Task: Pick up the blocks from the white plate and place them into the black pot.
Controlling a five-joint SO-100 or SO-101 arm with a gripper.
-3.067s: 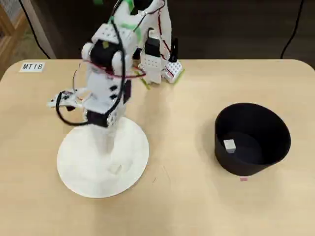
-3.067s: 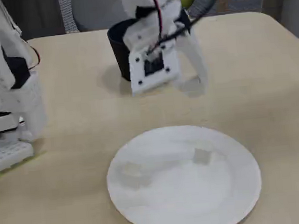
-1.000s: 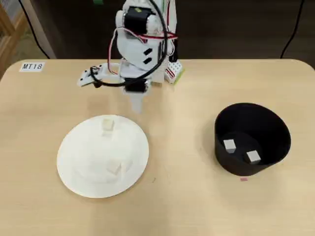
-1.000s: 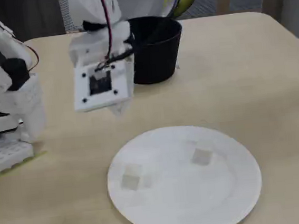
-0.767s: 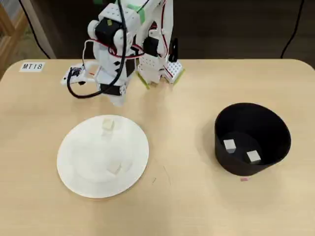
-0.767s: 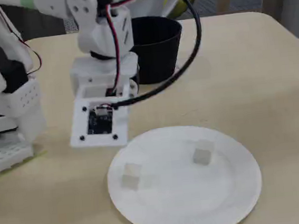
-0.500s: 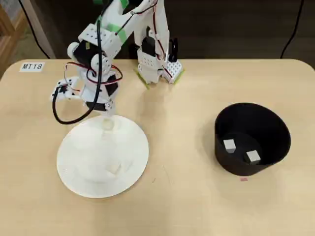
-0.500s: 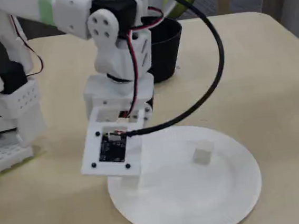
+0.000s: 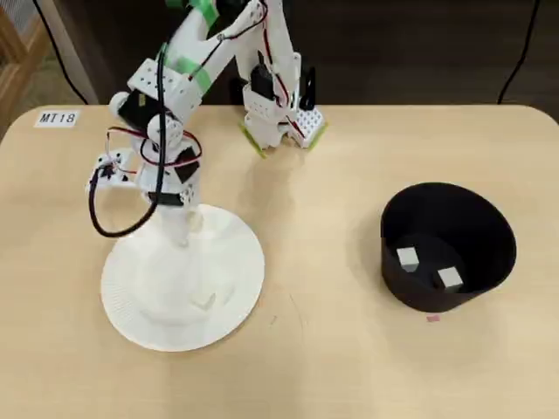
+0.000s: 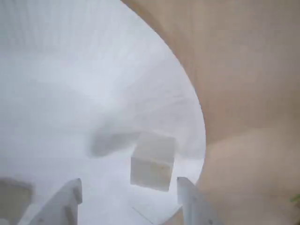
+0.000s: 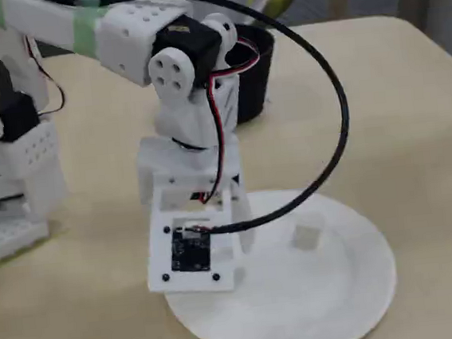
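Over the white plate (image 9: 231, 288), near its far-left edge in the overhead view, the gripper (image 10: 126, 199) hung low with its jaws spread wide and nothing clamped. Wrist view showed one block (image 10: 152, 161) sitting between the two fingertips (image 10: 65, 199), clear of both and resting on the plate close to the rim. Overhead, that block showed just right of the fingers. A second block (image 9: 205, 302) lay further toward the plate's near side, well apart from the gripper; fixed view put it (image 11: 306, 235) just right of the gripper housing. Black pot (image 9: 485, 236) stood well off to the right in the overhead view, two blocks (image 9: 407, 257) on its floor, side by side, not touching. Bare table (image 9: 332, 349) lay between plate and pot. Arm base (image 9: 279, 113) sat at the table's far edge, behind the plate.
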